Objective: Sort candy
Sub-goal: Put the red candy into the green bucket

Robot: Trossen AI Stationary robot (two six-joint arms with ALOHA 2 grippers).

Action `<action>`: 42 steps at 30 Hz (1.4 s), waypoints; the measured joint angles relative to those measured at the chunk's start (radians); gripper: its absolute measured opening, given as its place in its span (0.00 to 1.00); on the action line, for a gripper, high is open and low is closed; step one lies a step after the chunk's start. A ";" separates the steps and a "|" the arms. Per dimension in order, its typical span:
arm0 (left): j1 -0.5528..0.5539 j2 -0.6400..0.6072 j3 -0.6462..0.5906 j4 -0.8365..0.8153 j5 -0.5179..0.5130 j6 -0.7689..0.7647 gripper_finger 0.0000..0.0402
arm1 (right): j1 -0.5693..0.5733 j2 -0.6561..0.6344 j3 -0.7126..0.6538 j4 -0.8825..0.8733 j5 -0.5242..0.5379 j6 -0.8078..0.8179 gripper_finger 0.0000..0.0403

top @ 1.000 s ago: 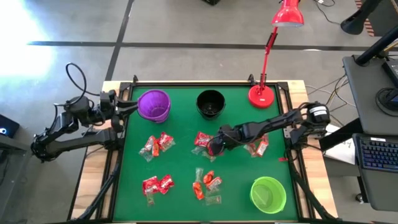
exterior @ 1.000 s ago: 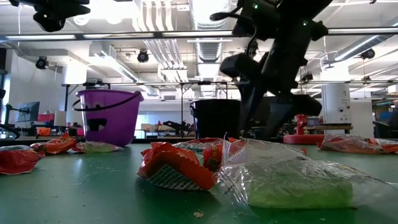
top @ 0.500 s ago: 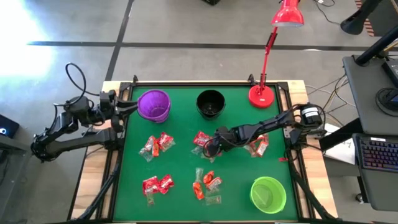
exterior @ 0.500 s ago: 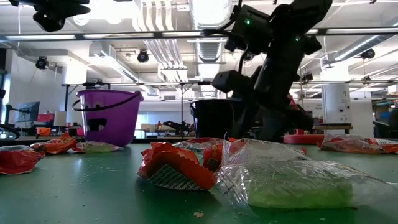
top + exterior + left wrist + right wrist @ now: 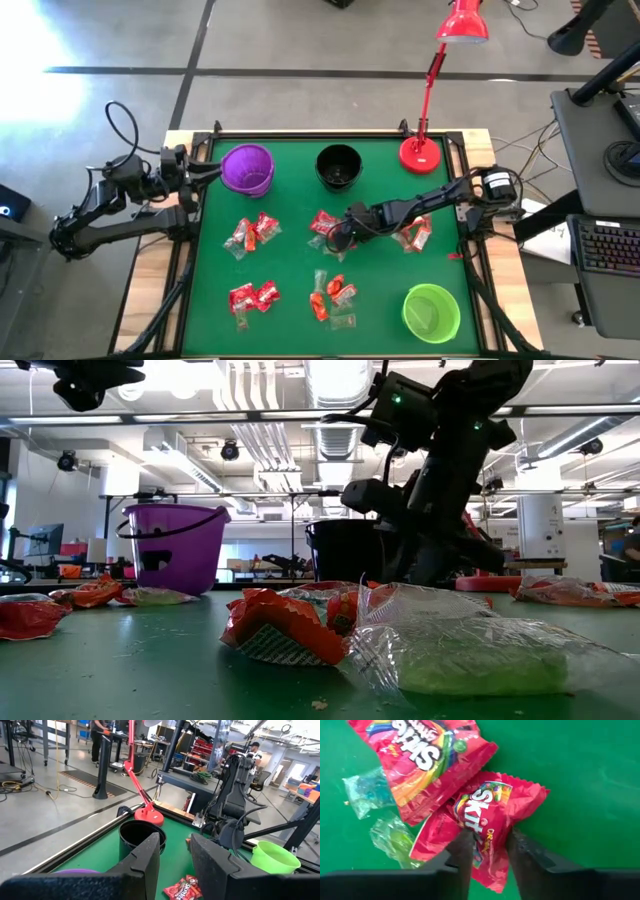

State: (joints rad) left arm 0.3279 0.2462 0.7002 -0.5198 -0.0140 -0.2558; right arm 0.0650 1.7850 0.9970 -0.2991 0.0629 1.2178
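Right gripper [image 5: 486,845] astride red candy packet [image 5: 485,815]

**Four Views, One Green Table**

The whole table [image 5: 300,300] is seen straight down from high overhead. A level, table-height view is taken across the mat, candy [image 5: 290,625] close at lower centre. The black cup [image 5: 142,834] is shared by overhead, low and left wrist views. The right wrist view is pressed close above red packets [image 5: 485,815].
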 joint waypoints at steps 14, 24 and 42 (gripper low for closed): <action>0.000 0.000 0.000 0.000 0.000 -0.001 0.23 | 0.000 -0.148 -0.006 -0.096 -0.015 -0.075 0.02; 0.000 -0.001 -0.001 0.001 -0.001 -0.015 0.23 | 0.036 -0.416 -0.005 -0.363 -0.014 -0.081 0.02; 0.000 -0.001 -0.001 0.002 -0.001 -0.015 0.23 | 0.397 -0.713 -0.003 -0.500 -0.022 0.137 0.02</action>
State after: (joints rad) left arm 0.3279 0.2451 0.6994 -0.5180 -0.0154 -0.2710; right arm 0.4616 1.0719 0.9939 -0.7993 0.0410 1.3553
